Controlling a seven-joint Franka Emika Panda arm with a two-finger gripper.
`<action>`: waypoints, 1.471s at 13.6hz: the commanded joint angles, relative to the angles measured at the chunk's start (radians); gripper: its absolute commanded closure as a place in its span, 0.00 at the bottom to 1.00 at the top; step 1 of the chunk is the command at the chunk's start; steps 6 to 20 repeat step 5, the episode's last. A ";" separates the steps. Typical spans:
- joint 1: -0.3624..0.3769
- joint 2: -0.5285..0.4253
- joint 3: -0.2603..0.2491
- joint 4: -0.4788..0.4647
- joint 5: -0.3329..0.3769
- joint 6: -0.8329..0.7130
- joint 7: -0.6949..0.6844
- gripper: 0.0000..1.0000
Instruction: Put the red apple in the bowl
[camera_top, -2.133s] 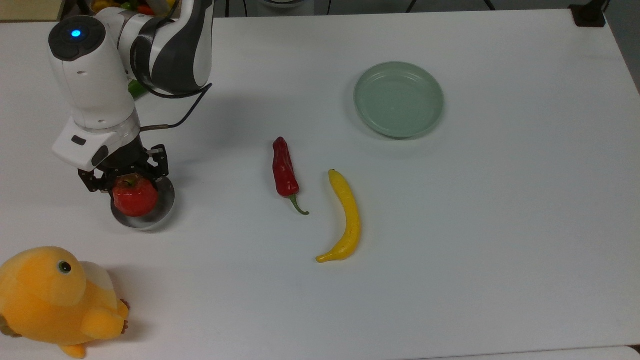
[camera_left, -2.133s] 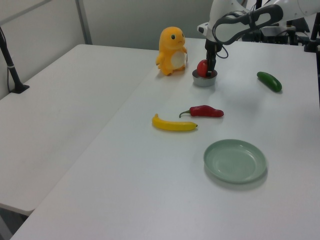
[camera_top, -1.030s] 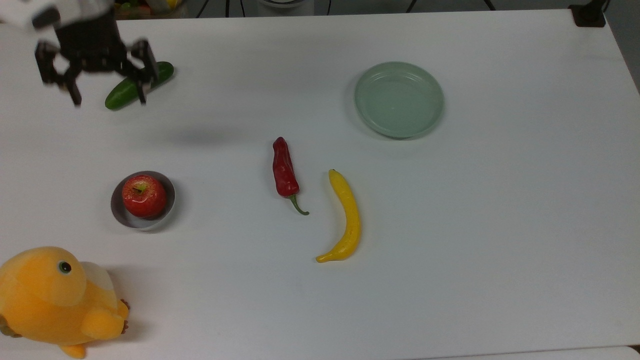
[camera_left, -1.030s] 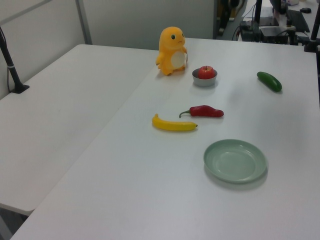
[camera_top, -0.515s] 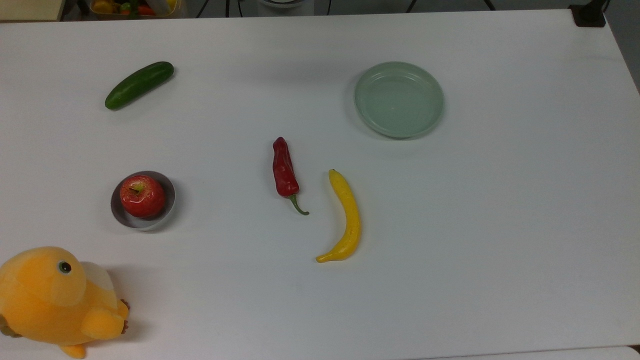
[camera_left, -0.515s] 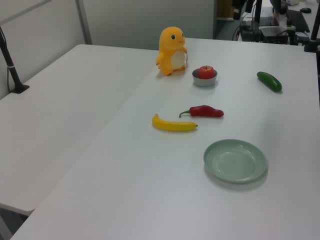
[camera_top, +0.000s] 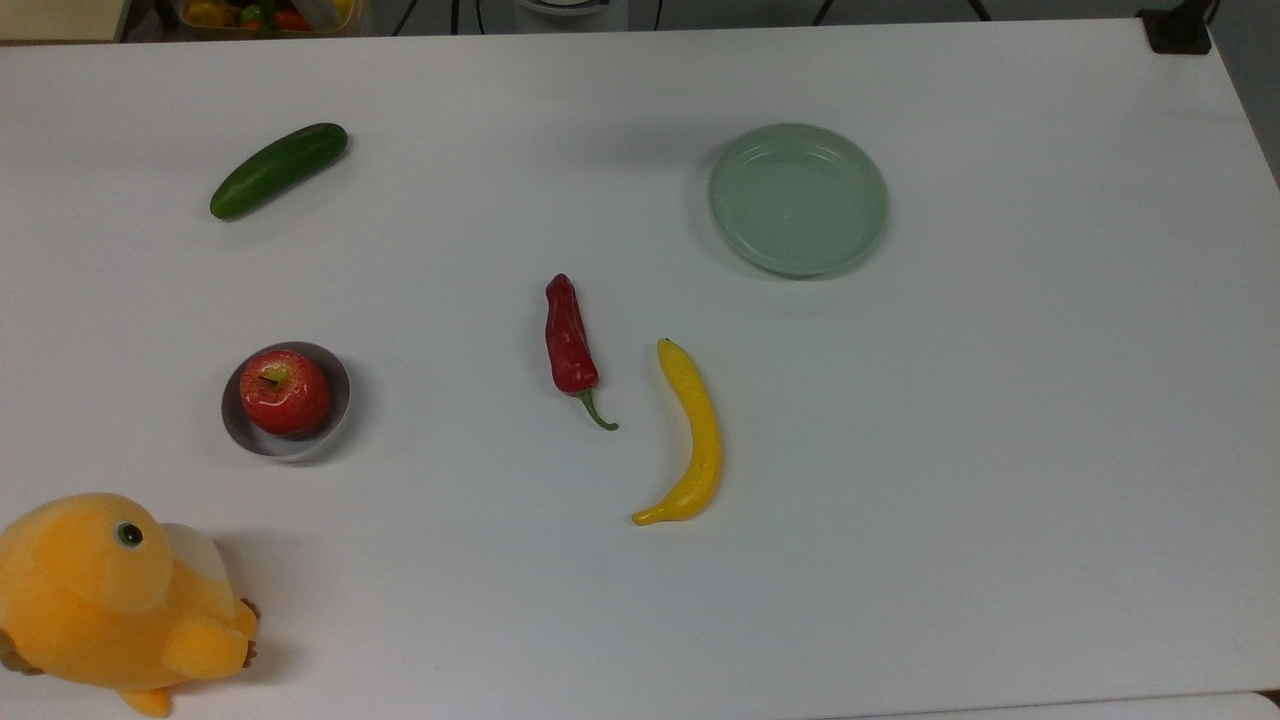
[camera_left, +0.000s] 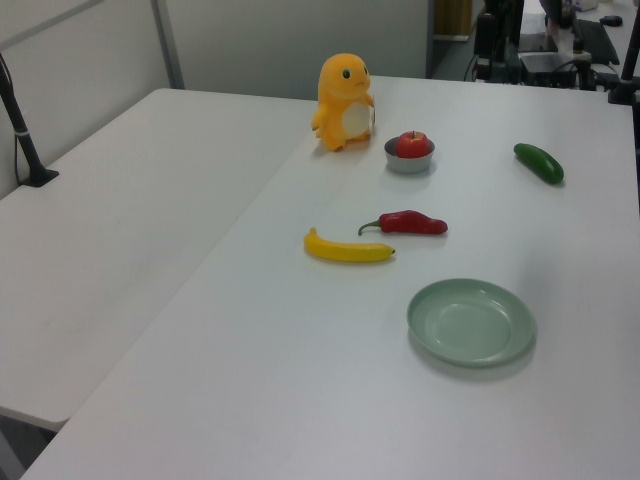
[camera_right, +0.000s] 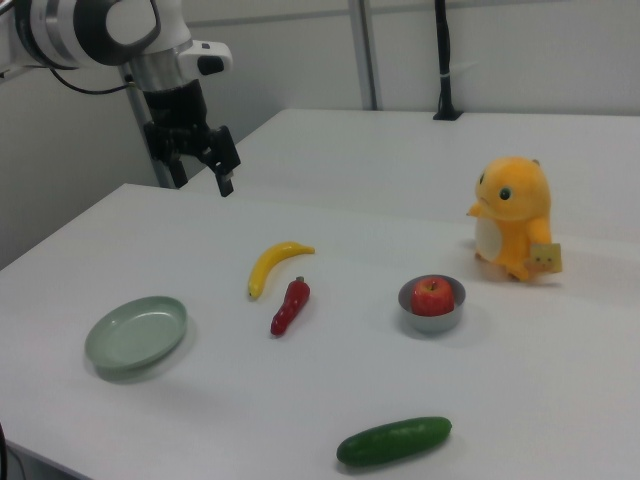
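Arm (camera_right: 100, 30) parked high at about 10 o'clock in the right view, wrist pointing down, gripper (camera_right: 200, 165) hanging in the air with fingers (camera_right: 226, 183) spread wide, nothing between them. Well away from everything on the table (camera_top: 1000, 450).

Apple (camera_top: 285, 391) sat inside the bowl (camera_top: 335, 415), stem up, filling most of it, at roughly 9 o'clock in the top view. Plate (camera_top: 797, 198) at about 1 o'clock, bare. Chili (camera_top: 569, 340) near dead centre, banana (camera_top: 692, 435) just beside it toward 5 o'clock, not touching. Cucumber (camera_top: 277, 169) up at 10 o'clock, plush (camera_top: 110, 600) down at 8, near the bowl but apart.
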 joint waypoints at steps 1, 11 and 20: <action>-0.020 -0.019 -0.010 -0.041 0.012 0.080 -0.127 0.00; -0.027 -0.017 -0.012 -0.038 0.012 0.084 -0.131 0.00; -0.027 -0.017 -0.012 -0.038 0.012 0.084 -0.131 0.00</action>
